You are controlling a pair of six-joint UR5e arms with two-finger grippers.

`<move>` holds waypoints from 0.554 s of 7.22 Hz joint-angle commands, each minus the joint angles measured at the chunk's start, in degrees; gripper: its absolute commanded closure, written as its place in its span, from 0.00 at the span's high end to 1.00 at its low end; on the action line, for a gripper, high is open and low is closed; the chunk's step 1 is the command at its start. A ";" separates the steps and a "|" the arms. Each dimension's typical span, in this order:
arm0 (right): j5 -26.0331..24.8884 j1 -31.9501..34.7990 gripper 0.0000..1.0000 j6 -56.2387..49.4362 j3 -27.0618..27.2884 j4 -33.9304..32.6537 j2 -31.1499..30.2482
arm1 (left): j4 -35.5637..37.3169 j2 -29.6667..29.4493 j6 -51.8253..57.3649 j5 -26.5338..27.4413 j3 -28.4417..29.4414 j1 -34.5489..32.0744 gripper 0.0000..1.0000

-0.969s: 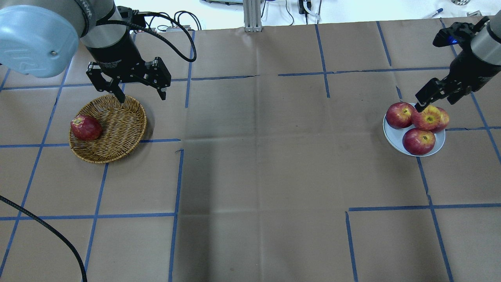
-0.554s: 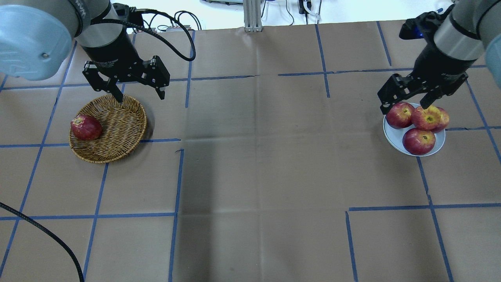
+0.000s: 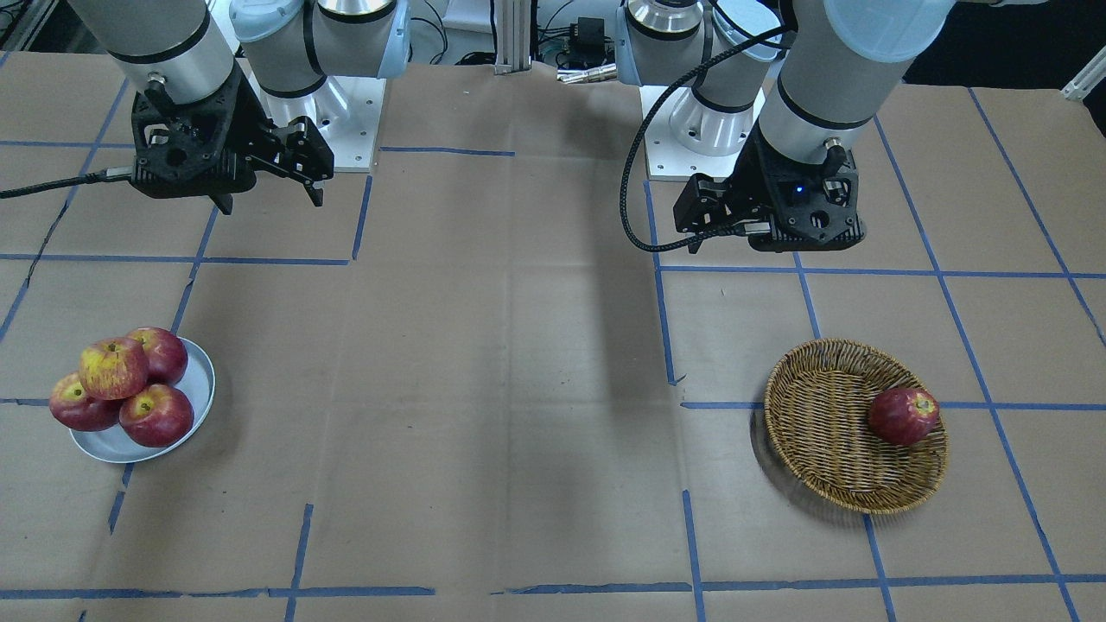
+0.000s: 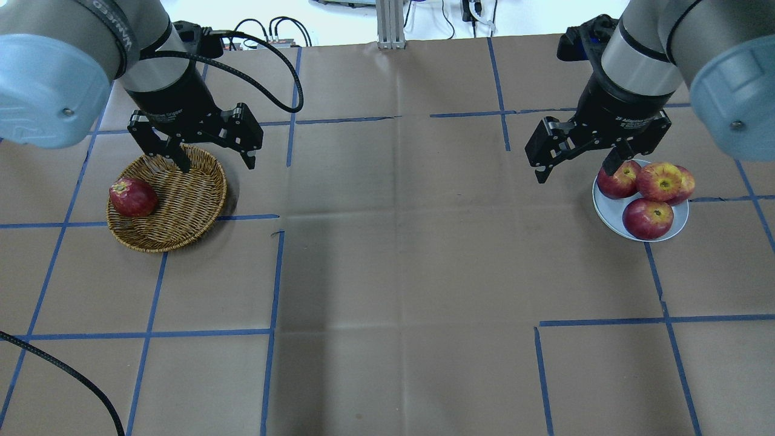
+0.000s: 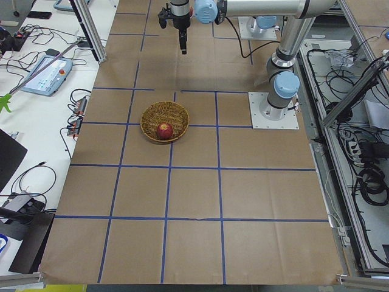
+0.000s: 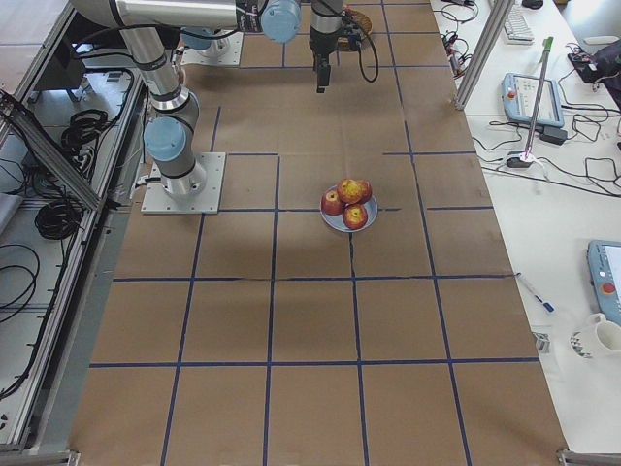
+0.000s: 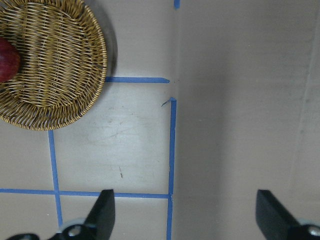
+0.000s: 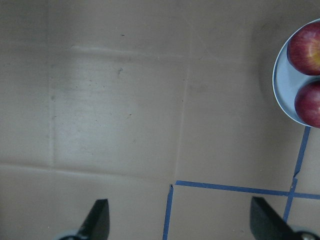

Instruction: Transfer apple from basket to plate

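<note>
The paler yellow-and-red apple (image 4: 659, 180) lies on top of three dark red apples on the silvery plate (image 4: 610, 212) at the right; it also shows in the front view (image 3: 112, 367) on the plate (image 3: 197, 389). The wicker basket (image 4: 187, 200) at the left holds one dark red apple (image 4: 132, 197). My right gripper (image 4: 575, 171) is open and empty, raised just left of the plate. My left gripper (image 4: 216, 160) is open and empty, above the basket's far right rim. The left wrist view shows the basket (image 7: 60, 85) off to the side of the open fingers.
Brown paper with blue tape lines covers the table (image 4: 393, 272). A black cable (image 4: 66, 369) crosses the near left corner. An aluminium post (image 4: 390, 24) stands at the far edge. The right wrist view shows the plate's edge (image 8: 280, 97) with two red apples.
My right gripper has swung left from over the apples on the plate to beside it, still open. The pale apple stays on the pile. My left gripper has barely shifted.
</note>
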 commanded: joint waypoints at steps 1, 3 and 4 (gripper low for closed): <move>-1.26 0.35 1.00 0.17 -0.14 -0.01 -0.13 | 2.42 1.69 0.03 0.03 -2.58 -0.01 0.99; -1.17 0.35 1.00 0.17 -0.41 -0.01 -0.05 | 2.43 2.66 -0.32 0.11 -2.67 -0.01 0.99; -1.17 0.35 1.00 0.17 -0.41 -0.01 -0.04 | 2.52 2.93 -0.24 0.11 -2.67 -0.01 0.99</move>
